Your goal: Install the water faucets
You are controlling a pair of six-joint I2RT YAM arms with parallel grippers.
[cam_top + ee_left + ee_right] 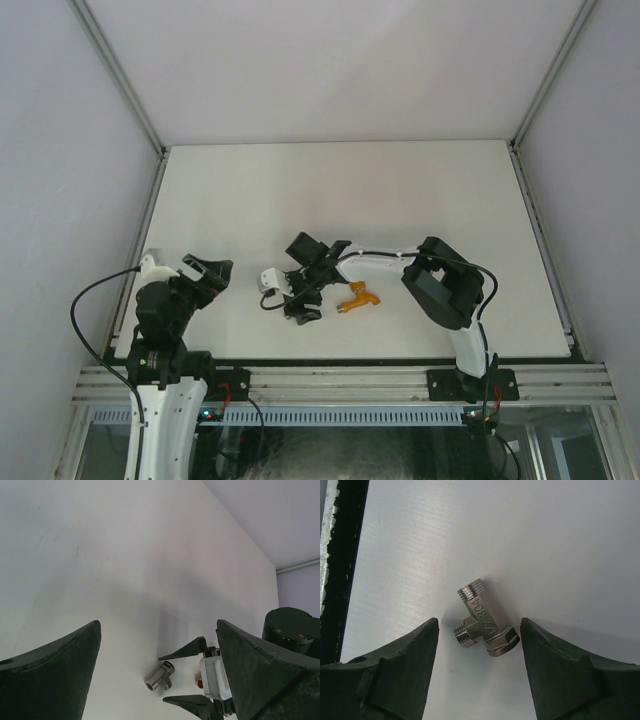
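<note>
The orange-yellow water faucet (358, 297) lies on the white table just right of my right gripper (302, 305), untouched. In the right wrist view a grey metal tee fitting (485, 625) lies flat on the table between the fingers of my right gripper (479, 621). The jaws stand open, one on each side of it, with a gap on the left side only. My left gripper (210, 275) hovers wide open at the near left with nothing between its fingers (60, 670). From there the left wrist view looks across at the fitting (161, 676) and the right gripper's fingertips (182, 651).
The white table (340, 190) is walled on three sides. Its black near edge (347, 555) runs close beside the fitting, and an aluminium rail (340, 380) carries the arm bases. The right arm's elbow (445, 285) bends over the table's near right.
</note>
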